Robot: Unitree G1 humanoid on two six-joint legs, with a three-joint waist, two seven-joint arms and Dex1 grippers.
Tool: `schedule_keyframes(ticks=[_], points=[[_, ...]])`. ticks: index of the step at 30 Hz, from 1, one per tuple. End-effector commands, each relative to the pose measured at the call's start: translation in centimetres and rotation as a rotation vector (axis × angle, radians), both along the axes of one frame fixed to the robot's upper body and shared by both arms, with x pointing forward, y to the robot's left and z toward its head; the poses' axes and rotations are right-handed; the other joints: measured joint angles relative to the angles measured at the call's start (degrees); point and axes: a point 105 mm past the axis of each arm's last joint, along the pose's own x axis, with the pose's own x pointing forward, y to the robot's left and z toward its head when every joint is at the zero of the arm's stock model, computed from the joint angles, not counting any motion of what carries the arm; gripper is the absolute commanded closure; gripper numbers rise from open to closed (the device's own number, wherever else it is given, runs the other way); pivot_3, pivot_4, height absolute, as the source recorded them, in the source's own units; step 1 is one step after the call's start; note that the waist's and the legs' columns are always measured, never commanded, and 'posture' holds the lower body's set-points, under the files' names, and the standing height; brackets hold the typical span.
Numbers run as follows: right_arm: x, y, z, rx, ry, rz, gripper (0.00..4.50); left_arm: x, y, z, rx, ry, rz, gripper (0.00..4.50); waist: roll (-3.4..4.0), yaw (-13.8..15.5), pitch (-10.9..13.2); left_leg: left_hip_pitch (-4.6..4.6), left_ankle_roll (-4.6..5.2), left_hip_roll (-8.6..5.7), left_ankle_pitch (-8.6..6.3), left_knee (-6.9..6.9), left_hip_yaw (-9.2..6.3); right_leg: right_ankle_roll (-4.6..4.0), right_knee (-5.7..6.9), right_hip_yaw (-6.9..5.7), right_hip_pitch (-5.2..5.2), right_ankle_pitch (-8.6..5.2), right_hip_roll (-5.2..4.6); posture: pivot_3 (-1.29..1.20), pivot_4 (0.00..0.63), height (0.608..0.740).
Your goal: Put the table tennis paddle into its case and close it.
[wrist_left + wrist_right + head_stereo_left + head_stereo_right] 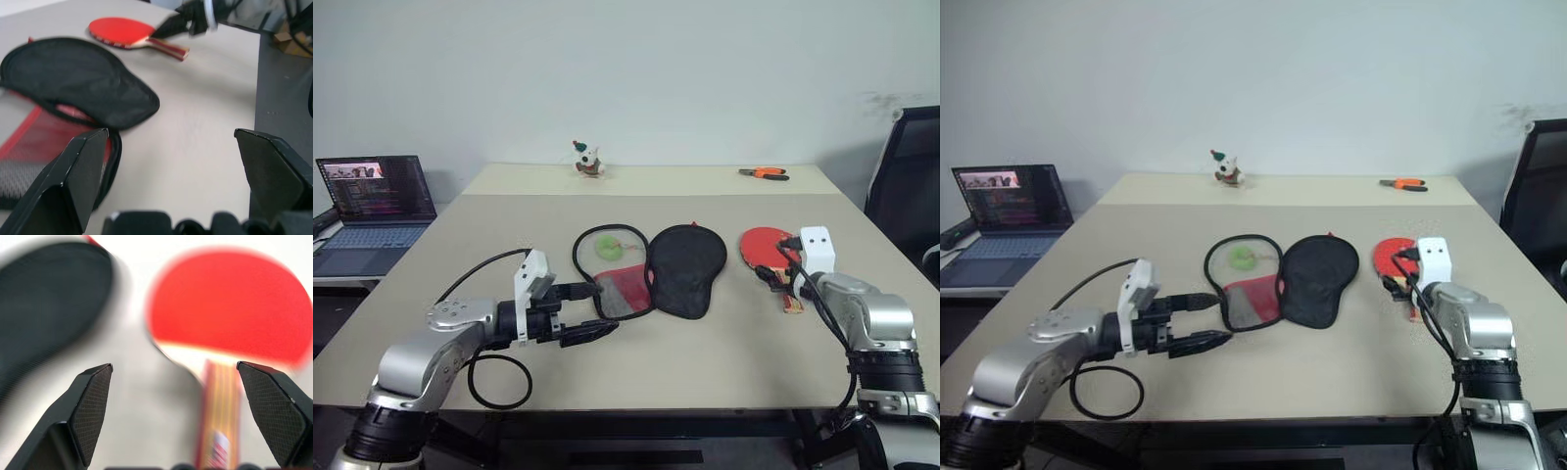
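Note:
The case lies open in the middle of the table, its mesh half with a red patch [619, 286] on the left and its plain black half [686, 268] on the right. A small yellow-green ball [608, 247] rests on the mesh half. The table tennis paddle [765, 249] lies flat to the right of the case, red face up, handle [220, 416] pointing toward me. My right gripper [173, 367] hovers open just above the handle, holding nothing. My left gripper [597, 311] stands open at the near left edge of the mesh half, also holding nothing.
An open laptop [377, 211] sits on a side desk to the left. At the table's far edge stand a small toy figure [588, 160] and orange pliers [764, 173]. A black chair [906, 186] is at the right. A black cable loop [499, 382] lies near the front edge.

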Motion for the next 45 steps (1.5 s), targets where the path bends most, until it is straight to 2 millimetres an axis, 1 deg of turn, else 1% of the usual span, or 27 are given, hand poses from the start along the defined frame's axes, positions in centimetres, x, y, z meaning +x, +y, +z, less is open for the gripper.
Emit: schedule_keyframes(ticks=[1, 4, 6, 10, 14, 15, 16, 18, 24, 25, 27, 30, 31, 32, 33, 35, 37, 39, 42, 45], points=[[0.6, -1.0, 0.5, -0.019, -0.042, -0.058, 0.03, 0.4, -0.3, 0.7, 0.002, -0.042, -0.023, 0.0, 0.0, -0.23, 0.0, 0.02, 0.01, 0.01, 0.0, -0.01, 0.08, -0.02, 0.0, 0.1, -0.02, 0.02, 0.02, 0.0, 0.15, 0.74], [1.1, -1.4, -0.8, -0.002, -0.016, -0.103, 0.03, 0.7, -0.5, 0.9, 0.0, -0.051, -0.033, 0.0, 0.0, -0.32, 0.0, 0.04, 0.03, 0.01, -0.02, 0.0, 0.17, -0.02, -0.01, 0.2, -0.03, 0.03, 0.07, 0.0, 0.15, 0.74], [1.4, -1.5, -1.4, 0.006, -0.008, -0.123, 0.03, 0.8, -0.7, 1.0, -0.001, -0.054, -0.038, 0.0, 0.0, -0.44, 0.0, 0.06, 0.03, 0.01, -0.02, 0.0, 0.2, -0.02, -0.01, 0.24, -0.04, 0.03, 0.25, 0.0, 0.15, 0.74], [2.4, -0.6, -2.0, 0.035, 0.002, -0.11, 0.03, 0.8, -0.7, 1.0, -0.002, -0.06, -0.039, 0.0, -0.02, -0.75, -0.01, 0.12, 0.03, 0.04, -0.02, 0.07, 0.31, 0.08, 0.01, 0.4, 0.0, 0.07, 0.35, 0.0, 0.15, 0.74], [2.8, -0.6, -2.6, 0.024, 0.018, -0.111, 0.03, 0.6, -0.5, 0.8, 0.0, -0.062, -0.028, 0.0, -0.1, -1.25, -0.06, 0.15, 0.04, 0.08, -0.02, 0.19, 0.39, 0.23, -0.01, 0.51, 0.03, 0.17, 0.37, 0.0, 0.15, 0.74], [2.8, -0.6, -2.6, 0.017, 0.019, -0.111, 0.41, 0.6, -0.4, 0.8, 0.0, -0.063, -0.023, 0.0, -0.1, -1.31, -0.06, 0.16, 0.04, 0.08, -0.02, 0.24, 0.42, 0.26, -0.01, 0.54, 0.05, 0.21, 0.37, 0.0, 0.15, 0.74], [2.9, -0.6, -2.6, 0.012, 0.019, -0.112, 0.61, 0.6, -0.4, 0.8, 0.0, -0.064, -0.018, 0.0, -0.11, -1.33, -0.06, 0.17, 0.04, 0.08, -0.02, 0.25, 0.44, 0.3, -0.01, 0.55, 0.06, 0.23, 0.37, 0.0, 0.15, 0.74], [3.0, -0.6, -2.6, 0.009, 0.015, -0.111, 1.29, 0.6, -0.2, 0.8, 0.0, -0.065, -0.012, 0.0, -0.11, -1.34, -0.07, 0.18, 0.04, 0.09, -0.01, 0.27, 0.46, 0.34, -0.02, 0.59, 0.07, 0.28, 0.37, 0.0, 0.15, 0.74], [3.6, 0.5, -1.6, -0.031, -0.037, -0.069, 3.22, 0.5, -0.1, 0.7, -0.001, -0.063, -0.001, 0.0, -0.12, -1.34, -0.07, 0.17, 0.05, 0.1, 0.0, 0.33, 0.49, 0.41, -0.02, 0.63, 0.07, 0.35, 0.36, 0.0, 0.15, 0.74], [3.6, 0.5, -1.5, -0.035, -0.042, -0.071, 3.35, 0.5, -0.1, 0.7, -0.001, -0.063, 0.001, 0.0, -0.12, -1.34, -0.07, 0.17, 0.06, 0.11, 0.0, 0.34, 0.49, 0.43, -0.03, 0.64, 0.07, 0.36, 0.35, 0.0, 0.15, 0.74], [3.8, 0.2, -1.2, -0.045, -0.063, -0.094, 3.35, 0.5, 0.0, 0.7, -0.001, -0.063, 0.004, 0.0, -0.12, -1.34, -0.07, 0.17, 0.06, 0.11, 0.0, 0.34, 0.51, 0.44, -0.03, 0.66, 0.07, 0.37, 0.34, 0.0, 0.15, 0.74], [4.0, -0.3, 0.3, -0.055, -0.126, -0.136, 3.35, 0.5, 0.0, 0.7, -0.002, -0.064, 0.009, 0.0, -0.11, -1.34, -0.06, 0.16, 0.06, 0.11, 0.0, 0.34, 0.53, 0.45, -0.03, 0.68, 0.06, 0.38, 0.34, 0.0, 0.15, 0.74], [4.0, -0.1, 0.9, -0.05, -0.149, -0.139, 3.35, 0.5, 0.1, 0.7, -0.001, -0.064, 0.011, 0.0, -0.08, -1.3, -0.05, 0.13, 0.06, 0.11, 0.0, 0.33, 0.53, 0.45, -0.03, 0.68, 0.03, 0.38, 0.33, 0.0, 0.15, 0.74], [4.1, 0.8, 2.3, -0.03, -0.19, -0.121, 3.35, 0.5, 0.2, 0.7, -0.001, -0.063, 0.017, 0.0, -0.08, -1.27, -0.04, 0.11, 0.06, 0.11, 0.0, 0.32, 0.53, 0.45, -0.03, 0.68, 0.0, 0.37, 0.33, 0.0, 0.15, 0.74], [3.9, 2.2, 3.8, 0.002, -0.229, -0.094, 3.35, 0.4, 0.3, 0.7, -0.001, -0.062, 0.023, 0.0, -0.03, -1.28, -0.01, 0.08, 0.06, 0.11, 0.0, 0.3, 0.52, 0.44, -0.05, 0.67, -0.02, 0.37, 0.33, 0.0, 0.15, 0.74], [3.4, 4.4, 5.6, 0.047, -0.273, -0.05, 3.35, 0.4, 0.5, 0.6, -0.001, -0.059, 0.03, 0.0, 0.01, -1.52, 0.01, -0.1, 0.06, 0.15, 0.0, 0.2, 0.55, 0.27, 0.01, 0.77, -0.35, 0.46, 0.33, 0.0, 0.15, 0.74], [2.5, 6.7, 5.9, 0.102, -0.27, -0.014, 3.35, 0.3, 0.5, 0.5, -0.001, -0.057, 0.032, 0.0, 0.01, -1.63, 0.01, -0.2, 0.06, 0.18, -0.01, 0.15, 0.57, 0.11, 0.09, 0.84, -0.59, 0.55, 0.34, 0.0, 0.15, 0.74], [1.5, 9.2, 5.8, 0.152, -0.258, 0.022, 3.35, 0.3, 0.5, 0.5, -0.003, -0.056, 0.032, 0.0, 0.03, -1.55, -0.01, -0.55, 0.05, 0.36, -0.01, 0.1, 0.49, 0.07, 0.08, 0.82, -0.95, 0.56, 0.34, 0.0, 0.15, 0.74], [0.4, 11.8, 5.4, 0.211, -0.233, 0.053, 3.35, 0.3, 0.4, 0.5, -0.005, -0.054, 0.031, 0.0, 0.02, -1.01, -0.01, -0.95, 0.04, 0.53, -0.01, 0.12, 0.39, 0.02, -0.02, 0.56, -1.14, 0.56, 0.39, 0.0, 0.15, 0.74], [-0.6, 14.7, 4.9, 0.261, -0.203, 0.09, 3.35, 0.2, 0.4, 0.5, -0.005, -0.053, 0.03, 0.0, 0.03, -0.4, -0.01, -0.99, 0.04, 0.51, 0.0, 0.16, 0.4, -0.05, 0.0, 0.56, -1.18, 0.58, 0.4, 0.0, 0.15, 0.74]])
